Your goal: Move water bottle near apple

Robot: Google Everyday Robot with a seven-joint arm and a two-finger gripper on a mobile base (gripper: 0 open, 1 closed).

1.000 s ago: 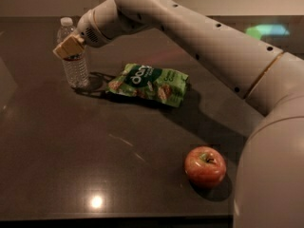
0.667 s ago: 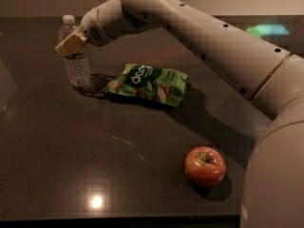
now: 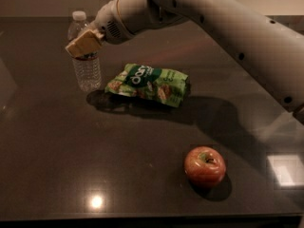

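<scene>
Gripping the water bottle [image 3: 88, 74] high on its ribbed body, just under the white cap [image 3: 79, 16], with the gripper [image 3: 84, 42] clenched around it. Holding it upright immediately left of the green snack bag [image 3: 148, 83], close to the bag's left edge. Hard to tell whether it is lifted clear of the dark table [image 3: 52, 165] or resting on it. Reaching in from above and right of the bag along the white arm [image 3: 228, 27]. Leaving the apple [image 3: 204, 166] well apart from the bag, off its near right side, toward the front edge.

Likely to go wrong first: dragging the bottle's base through the bag on the swing toward the apple, if carried too low, shoving the bag along or twisting the bottle in the grasp. Could also slip or pivot, being thin soft plastic held near the top with the weight hanging below. Could set the apple rolling if lowered too close, since round and free to move. Could topple on release if put down tilted. Safer to lift well above the bag, or pass around its near side, then lower gently just beside the apple.
</scene>
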